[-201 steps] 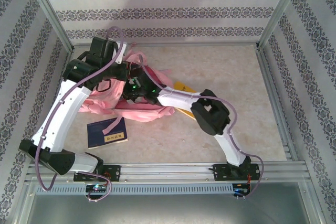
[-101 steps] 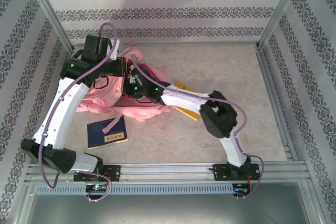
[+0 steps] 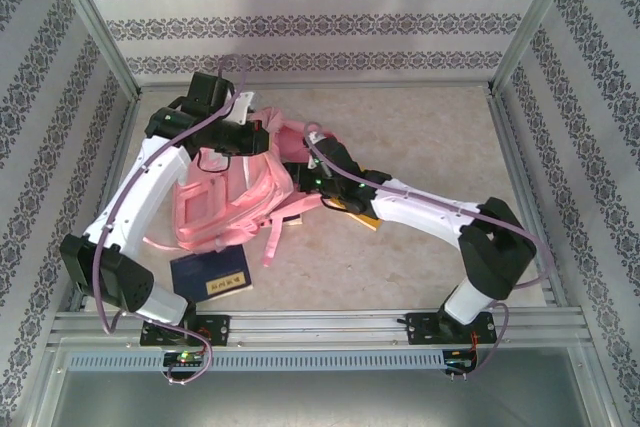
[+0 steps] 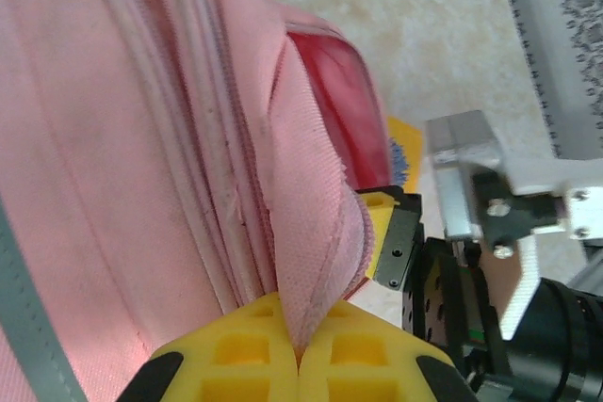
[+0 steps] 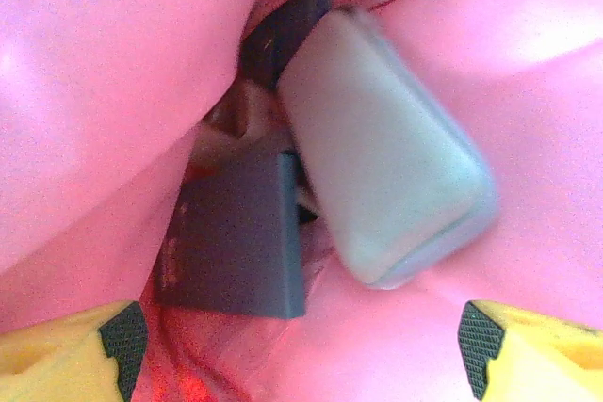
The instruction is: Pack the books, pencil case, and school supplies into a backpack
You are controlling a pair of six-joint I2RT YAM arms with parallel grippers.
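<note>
The pink backpack (image 3: 222,205) lies at the left middle of the table, and my left gripper (image 3: 256,137) holds its top up. In the left wrist view the yellow jaws (image 4: 300,338) are shut on a fold of the pink rim (image 4: 311,223). My right gripper (image 3: 302,175) sits at the bag's mouth, open, with its fingertips (image 5: 122,336) wide apart and nothing between them. Inside the bag (image 5: 113,63) lie the pale grey-green pencil case (image 5: 386,167) and a navy book (image 5: 236,237). Another navy book (image 3: 210,275) lies on the table in front of the bag. A yellow book (image 3: 364,218) pokes out under the right arm.
Aluminium rails (image 3: 520,157) and patterned walls close in the table on three sides. Bare tabletop (image 3: 430,137) spreads to the right and back of the bag. A pink strap (image 3: 270,242) trails toward the near edge.
My right gripper has opened and pulled back rightward to the bag's mouth, leaving the pencil case inside. The left gripper lowered the rim toward the right, and the bag now hangs more upright.
</note>
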